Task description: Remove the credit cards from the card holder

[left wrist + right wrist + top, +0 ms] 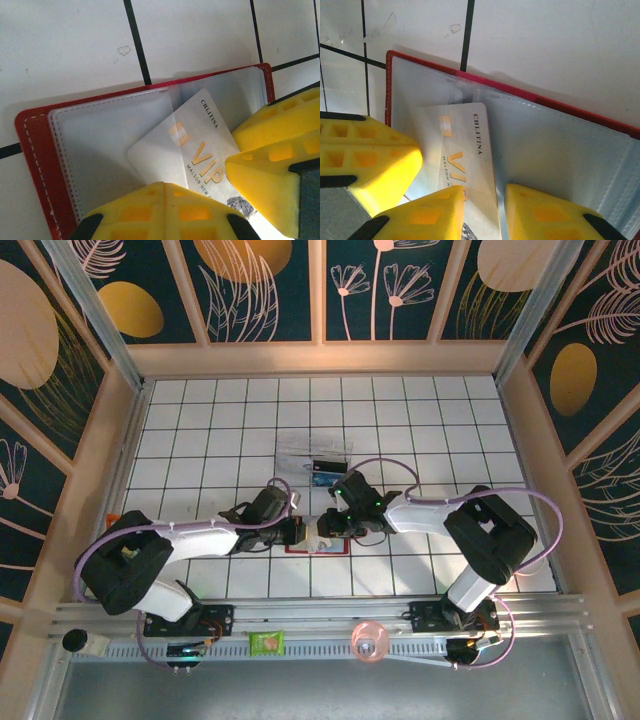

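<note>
Card holder [40, 165] looks floppy; my closed left gripper [162, 187] sits on it. Stiff, slick-looking card [190, 145]: pinch its free corner. My right gripper [486, 192] does not hold the card yet.

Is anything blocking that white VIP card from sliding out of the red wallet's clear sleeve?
Nothing solid. The white VIP card sits partly out of the clear plastic sleeve of the red card holder, with the right gripper straddling its free end.

We find the open red leather-look card holder [30, 145] hemmed in. The yellow-fingered left gripper [162, 190] and right gripper [485, 200] crowd its sleeves, and the white left arm [200, 538] and right arm [420, 512] bar its sides. A clear plastic box [312, 448] stands near behind it. The white tiled table [200, 420] lies free farther behind the holder and just in front of it.
</note>
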